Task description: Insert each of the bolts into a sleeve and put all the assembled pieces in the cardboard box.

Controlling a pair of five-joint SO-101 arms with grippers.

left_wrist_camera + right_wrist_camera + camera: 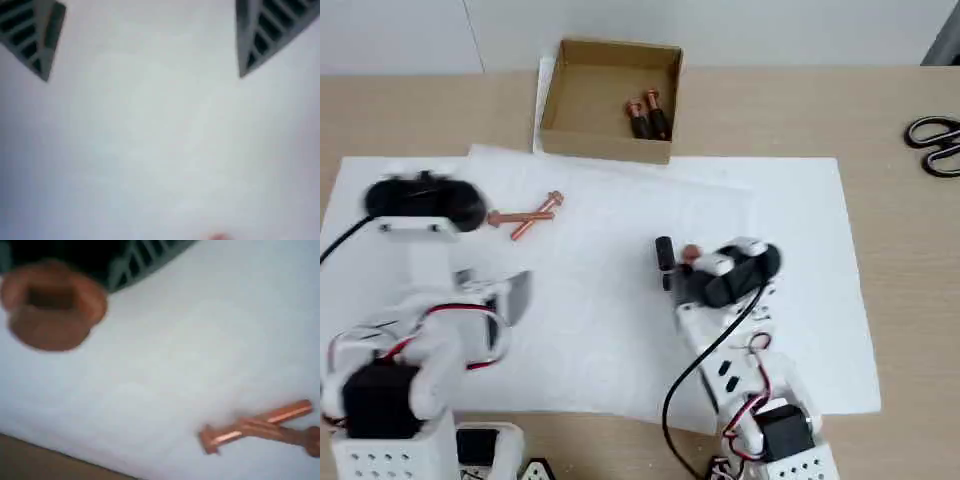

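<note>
Right gripper (685, 265) is shown near the middle of the paper sheet (620, 340), pressed onto a copper bolt (50, 305) whose hexagonal head is turned toward the wrist camera. A black sleeve (665, 255) is seen just beside the fingertips; whether the shank is seated in it cannot be told. Left gripper (144, 74) is held spread over bare sheet toward the left edge, with nothing between its fingers. Two loose bolts (527, 215) are laid crossed and touching toward the far edge of the sheet, left of its middle. Two assembled pieces (648, 115) are lodged in the cardboard box (560, 110) at the far edge of the worktop (910, 260). Bolts are judged stiff, light and smooth, liable to roll or to twist in a pinch; the shank below the head is taken as the best hold. Crossed bolts are expected to disturb one another when one is lifted. Scissors (933, 145) are set well apart at the right edge of the worktop, off the path to the box.
</note>
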